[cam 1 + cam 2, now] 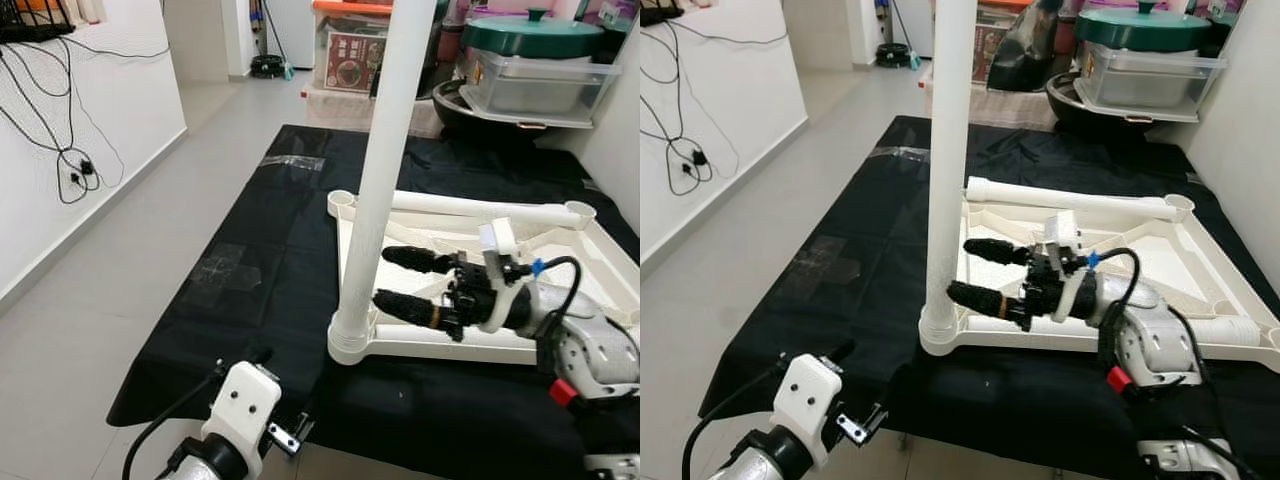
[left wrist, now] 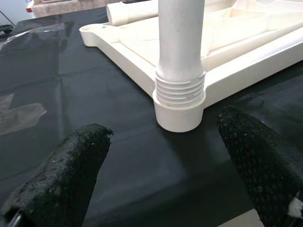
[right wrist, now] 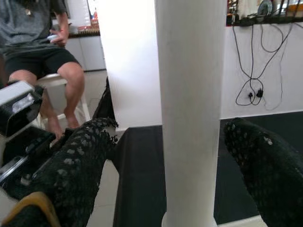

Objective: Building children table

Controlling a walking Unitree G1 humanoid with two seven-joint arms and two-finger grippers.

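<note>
Upturned white plastic children's tabletop point(image 1: 560, 275) lies on black cloth point(image 1: 270, 250) on table
- one white plastic tube leg point(image 1: 385, 150) stands upright in near-left corner socket, thread rings visible above socket point(image 2: 179, 90), so probably not screwed fully home
- second white tube leg point(image 1: 470, 206) lies loose along far edge
- right gripper point(image 1: 405, 283) fingers spread, just beside upright leg, not gripping
- left gripper point(image 2: 156, 165) fingers apart, low, near socket
- step: leg fitting; next probably clamp upright leg and twist until threads seat
</note>
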